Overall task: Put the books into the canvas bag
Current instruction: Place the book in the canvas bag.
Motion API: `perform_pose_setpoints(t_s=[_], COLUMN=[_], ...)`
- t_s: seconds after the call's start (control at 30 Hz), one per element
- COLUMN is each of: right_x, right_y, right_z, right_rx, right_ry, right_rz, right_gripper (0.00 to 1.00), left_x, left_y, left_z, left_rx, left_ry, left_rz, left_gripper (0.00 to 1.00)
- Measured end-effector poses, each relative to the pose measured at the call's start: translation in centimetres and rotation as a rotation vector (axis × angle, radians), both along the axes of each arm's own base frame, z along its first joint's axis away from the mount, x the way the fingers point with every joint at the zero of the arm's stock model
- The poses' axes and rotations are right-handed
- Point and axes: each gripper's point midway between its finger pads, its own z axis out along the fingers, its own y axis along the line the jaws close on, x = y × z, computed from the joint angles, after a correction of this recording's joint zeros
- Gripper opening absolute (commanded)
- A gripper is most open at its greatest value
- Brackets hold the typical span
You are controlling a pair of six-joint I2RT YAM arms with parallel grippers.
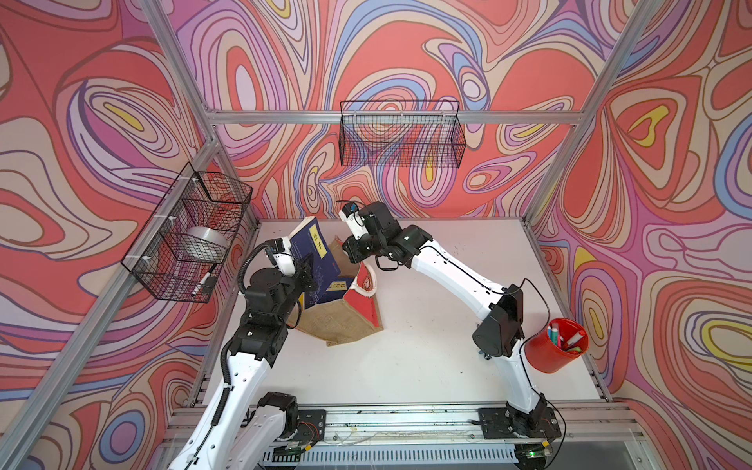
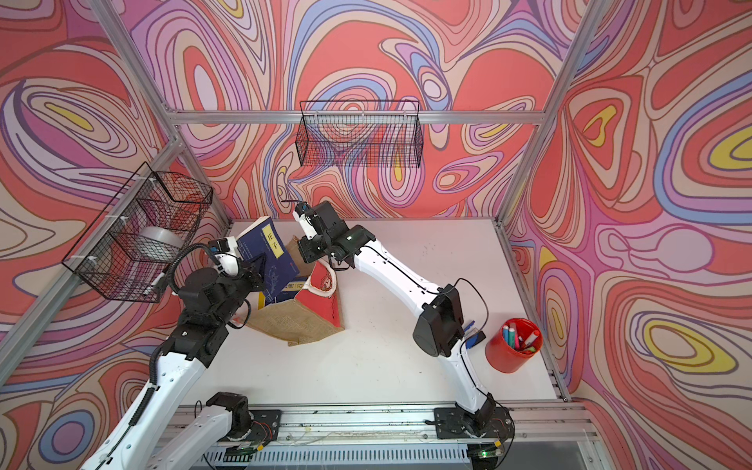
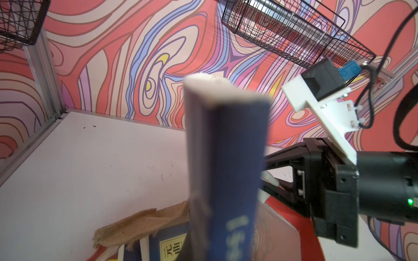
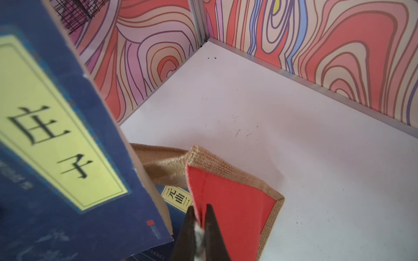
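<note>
**Navy book tilted over bag mouth, both claws clamped**

Near edge of the table [image 1: 407,366]: both arm bases on the rail. Red pen cup [image 1: 556,345] with markers sits near the table's right edge, just beside the right arm's elbow. In a top view a blue object [image 2: 472,334] pokes out behind that elbow, touching a black piece; can't tell what it is.

Mid table, left of centre: canvas bag [image 1: 346,321], tan jute with red panels, lying slumped and skewed, mouth facing the back-left. Another navy book [image 4: 175,198] with yellow label is already inside; label visible in both wrist views.

Left claw [image 1: 306,272] is closed tight on the big navy book [image 1: 313,252], yellow title label, gripping its lower part. Book stands tilted, lower end at the bag opening, upper end leaning toward the back wall. Left wrist view shows it edge-on, blurred.

Right claw [image 4: 200,226] is pinched on the bag's red-panel rim; something white sits between the fingers [image 4: 213,226], likely the lining or rope handle, can't tell which.

Far: wire basket [image 1: 401,136] on the back rail; second wire basket [image 1: 189,236] on the left rail holding a white bowl [image 1: 205,242] and a marker [image 1: 203,280].
</note>
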Motion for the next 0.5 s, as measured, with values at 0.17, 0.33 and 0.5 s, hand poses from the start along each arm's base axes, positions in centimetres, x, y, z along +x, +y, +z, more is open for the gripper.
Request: perform_pose_setpoints(t_s=[0.17,0.33,0.5], right_x=[-0.3,0.3,0.3], right_y=[0.2,-0.4,-0.5], right_z=[0.1,-0.1,-0.3], right_rx=[0.010,-0.002,-0.004], right_ry=[0.000,-0.005,-0.002], right_rz=[0.006,-0.040,-0.065], right_gripper=[0.00,0.00,0.00], left_x=[0.1,-0.6,-1.9], left_y=[-4.5,-7.2,-6.5], left_z=[-1.9,-4.3,-6.0], left_rx=[0.000,0.016,-0.005], left_ry=[0.003,0.014,0.015], left_rz=[-0.093,-0.098,-0.037], left_gripper=[0.00,0.00,0.00])
